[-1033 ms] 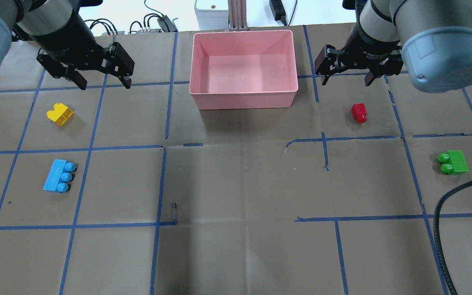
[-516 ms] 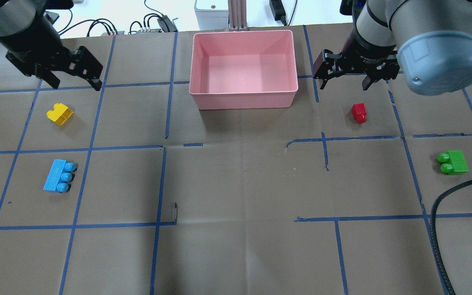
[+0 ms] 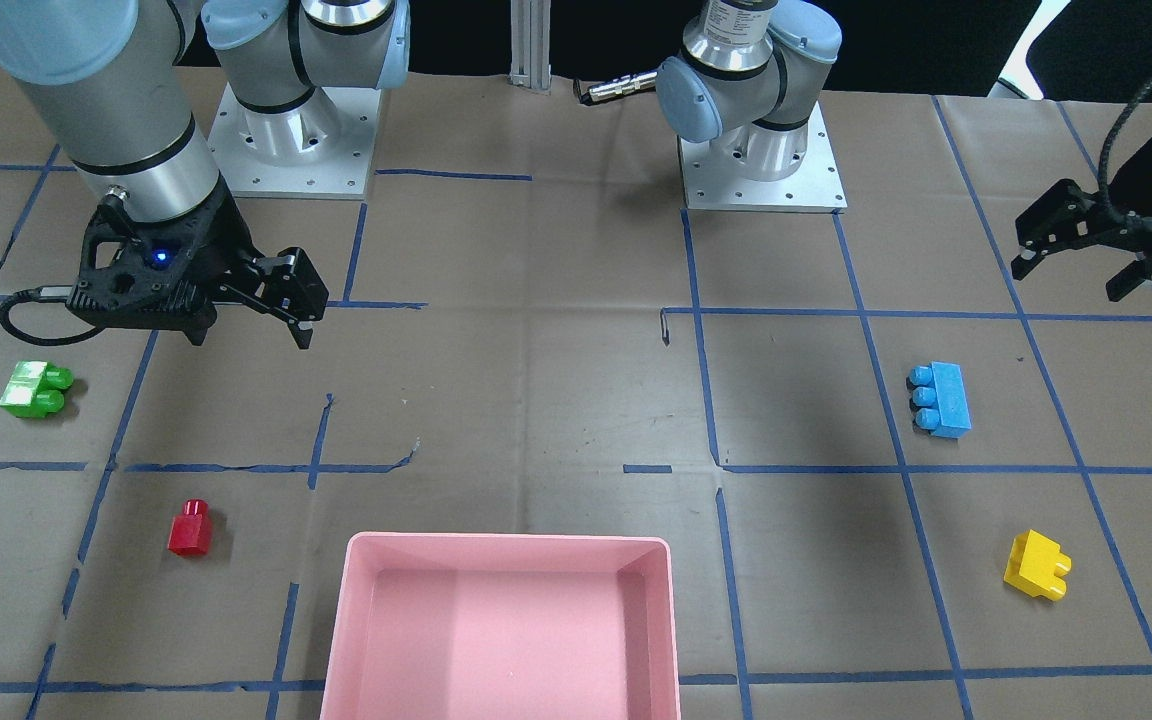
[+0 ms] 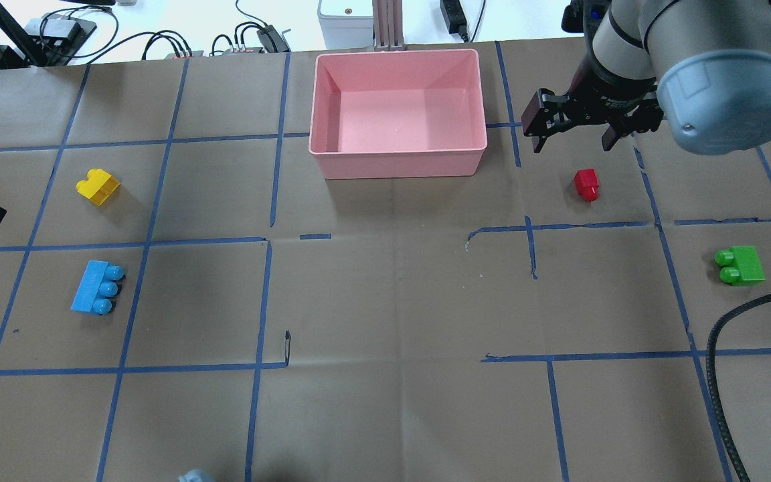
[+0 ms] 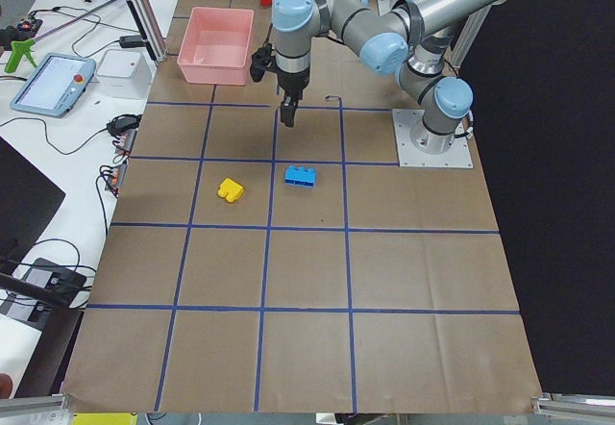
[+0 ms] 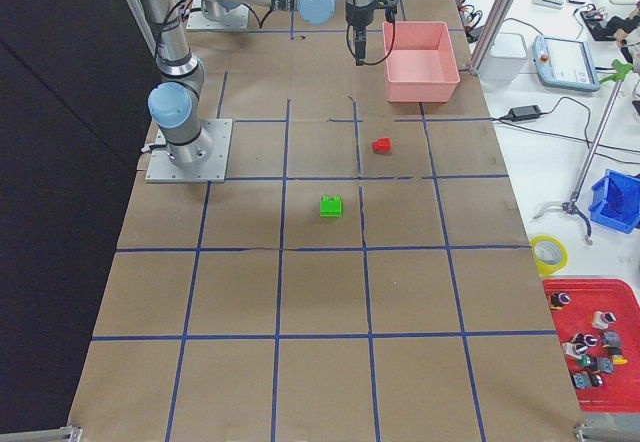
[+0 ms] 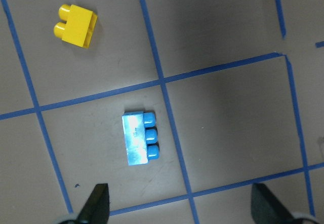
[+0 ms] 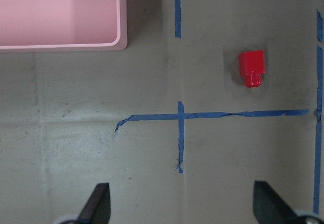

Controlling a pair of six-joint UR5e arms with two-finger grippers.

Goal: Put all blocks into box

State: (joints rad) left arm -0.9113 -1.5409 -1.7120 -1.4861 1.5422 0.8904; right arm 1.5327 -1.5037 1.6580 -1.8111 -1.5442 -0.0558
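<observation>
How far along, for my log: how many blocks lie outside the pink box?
4. The yellow block and the light-blue block lie on the robot's left side; the red block sits right of the box, the green block farther right. The box is empty. None looks hidden.

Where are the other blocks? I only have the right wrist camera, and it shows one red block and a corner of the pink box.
Observer: The green block lies on the same side as the red block, farther out from the box and nearer the robot.
Operator: And the remaining two?
Observer: The yellow block and the blue block lie on the table on the box's other side, the left arm's side.
Operator: Is the left gripper holding one?
Observer: No. The left gripper is open with nothing between its fingers, and its wrist camera looks down on the blue block.
</observation>
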